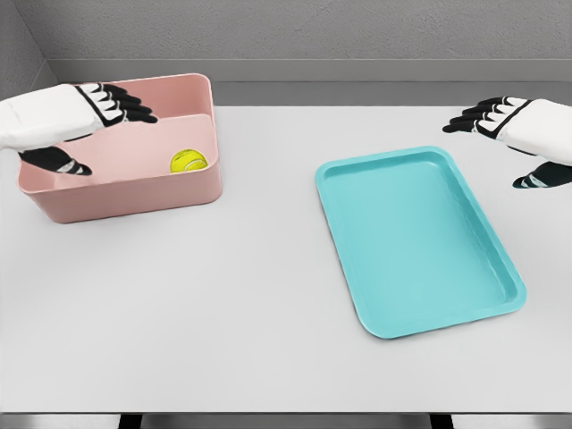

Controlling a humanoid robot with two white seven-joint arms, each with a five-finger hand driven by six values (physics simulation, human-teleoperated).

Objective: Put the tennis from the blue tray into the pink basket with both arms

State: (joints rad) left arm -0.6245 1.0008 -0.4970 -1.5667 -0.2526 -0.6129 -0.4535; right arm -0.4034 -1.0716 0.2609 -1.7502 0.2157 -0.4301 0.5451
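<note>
Tennis ball (189, 161) inside pink basket (134, 197); blue tray (416, 241) bare; left hand (100, 112) and right hand (500, 121) spread-fingered, holding nothing.

Yellow ball (189, 161), pink basket (134, 192), turquoise tray (420, 259)

1. You have the basket (125, 192) on the table (223, 340) at ten o'clock, the tray (420, 313) at three o'clock, well apart.
2. Your tennis ball (189, 161) lies inside the basket, against its three o'clock wall.
</note>
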